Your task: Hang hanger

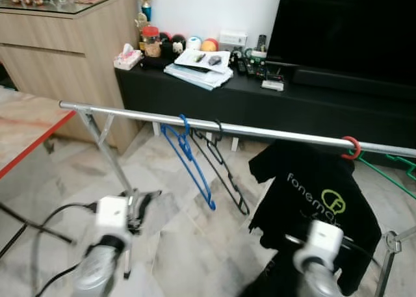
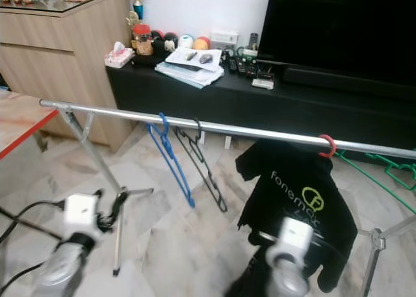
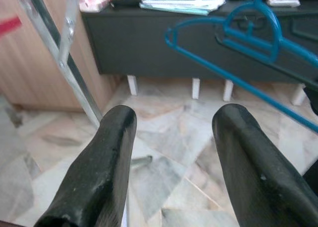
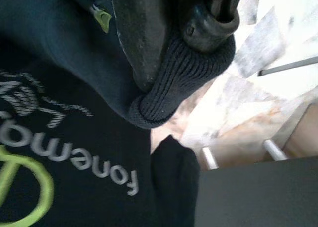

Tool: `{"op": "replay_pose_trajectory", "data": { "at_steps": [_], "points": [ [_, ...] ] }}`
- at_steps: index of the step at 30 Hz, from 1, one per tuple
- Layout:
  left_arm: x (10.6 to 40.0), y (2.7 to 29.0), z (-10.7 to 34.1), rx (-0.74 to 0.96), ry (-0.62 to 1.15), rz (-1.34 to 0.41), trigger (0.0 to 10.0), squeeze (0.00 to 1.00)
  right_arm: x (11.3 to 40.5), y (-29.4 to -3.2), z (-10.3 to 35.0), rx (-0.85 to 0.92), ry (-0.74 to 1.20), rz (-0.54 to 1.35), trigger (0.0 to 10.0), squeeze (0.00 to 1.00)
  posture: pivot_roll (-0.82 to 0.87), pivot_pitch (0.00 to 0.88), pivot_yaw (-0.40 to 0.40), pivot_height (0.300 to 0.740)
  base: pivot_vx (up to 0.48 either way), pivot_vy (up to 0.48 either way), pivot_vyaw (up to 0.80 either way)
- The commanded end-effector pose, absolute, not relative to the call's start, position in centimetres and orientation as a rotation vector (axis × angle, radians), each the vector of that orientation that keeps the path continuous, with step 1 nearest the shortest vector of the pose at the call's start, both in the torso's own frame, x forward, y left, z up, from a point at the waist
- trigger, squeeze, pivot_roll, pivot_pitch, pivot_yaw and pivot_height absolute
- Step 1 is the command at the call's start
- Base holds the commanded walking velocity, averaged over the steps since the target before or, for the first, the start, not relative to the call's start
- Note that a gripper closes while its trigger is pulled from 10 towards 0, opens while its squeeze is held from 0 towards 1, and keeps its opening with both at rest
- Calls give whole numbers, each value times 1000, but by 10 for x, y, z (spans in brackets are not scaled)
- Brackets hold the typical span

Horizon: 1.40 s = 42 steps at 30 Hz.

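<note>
Rail (image 1: 260,130) holds blue hanger (image 1: 188,155), black hanger (image 1: 224,170), shirt (image 1: 318,199).

A silver rail (image 1: 260,130) is carrying a blue hanger (image 1: 188,155), black hanger (image 1: 224,170) beside it, and a red-hooked black T-shirt (image 1: 318,199) farther along.

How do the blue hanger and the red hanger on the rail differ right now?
The blue hanger hangs bare, while the red hanger carries a black T-shirt. The blue one sits near mid-rail; the red one sits further towards the robot's right. Both are hooked over the same rail.
</note>
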<state>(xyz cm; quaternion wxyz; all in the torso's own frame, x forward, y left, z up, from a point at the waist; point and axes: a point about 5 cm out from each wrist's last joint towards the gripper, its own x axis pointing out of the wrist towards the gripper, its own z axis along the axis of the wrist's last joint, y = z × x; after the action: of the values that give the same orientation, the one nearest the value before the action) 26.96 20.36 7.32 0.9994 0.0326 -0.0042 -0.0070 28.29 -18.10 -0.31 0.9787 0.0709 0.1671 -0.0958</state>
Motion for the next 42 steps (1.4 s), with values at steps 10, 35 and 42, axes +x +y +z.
{"op": "replay_pose_trajectory", "data": {
  "at_steps": [10, 35, 42],
  "points": [
    [274, 188, 74, 36, 8, -98, 10000, 0, 279, -196, -5, 137, 339, -238, 10000, 0, 7, 84, -2, 740, 277, 0, 352],
    [278, 176, 74, 40, 24, -183, 10000, 0, 279, -191, -6, 155, 355, -219, 10000, 0, 5, 88, -7, 740, 24, 0, 0],
    [278, 175, 73, 38, 26, -187, 10000, 0, 279, -191, -6, 147, 358, -217, 10000, 0, 5, 85, -8, 740, 130, 0, -617]
  ]
}}
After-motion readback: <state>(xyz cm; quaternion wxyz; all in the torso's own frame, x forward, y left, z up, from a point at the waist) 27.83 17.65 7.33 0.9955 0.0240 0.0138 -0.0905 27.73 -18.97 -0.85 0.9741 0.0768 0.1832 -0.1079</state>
